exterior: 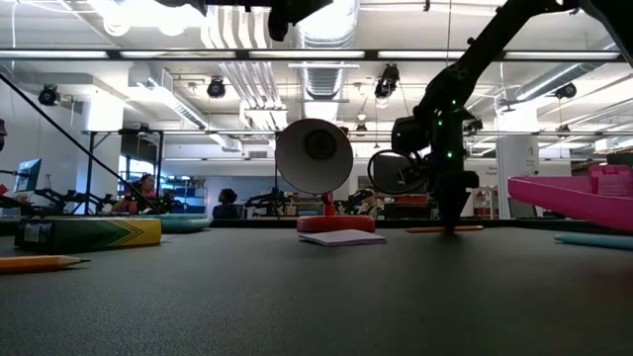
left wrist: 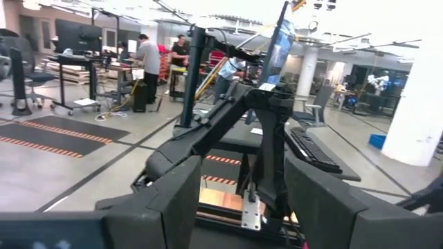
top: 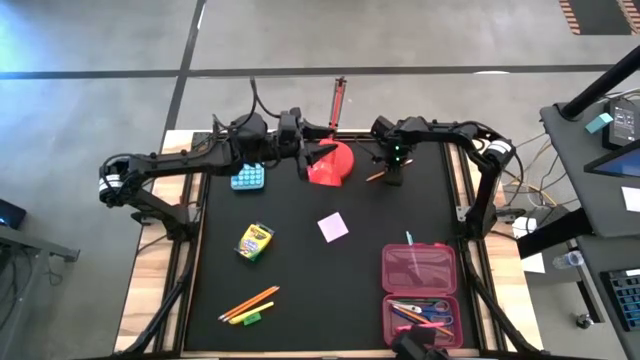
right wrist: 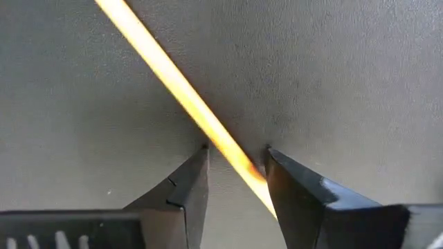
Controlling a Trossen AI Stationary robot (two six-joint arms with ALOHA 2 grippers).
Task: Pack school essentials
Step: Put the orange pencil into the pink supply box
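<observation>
the right end effector (right wrist: 235,155) is lowered at the table's (top: 300,280) far edge, open, its fingers straddling an orange pencil (right wrist: 176,90) lying flat. the red lamp (top: 330,163) stands just beside it. the left end effector (top: 318,152), open, is held raised by the lamp.

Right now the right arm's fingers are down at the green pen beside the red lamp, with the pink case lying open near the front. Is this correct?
Not quite: the fingers of the right gripper straddle an orange pencil, not a green pen, as the right wrist view shows. The pencil does lie beside the red lamp, and the pink case is open.
</observation>
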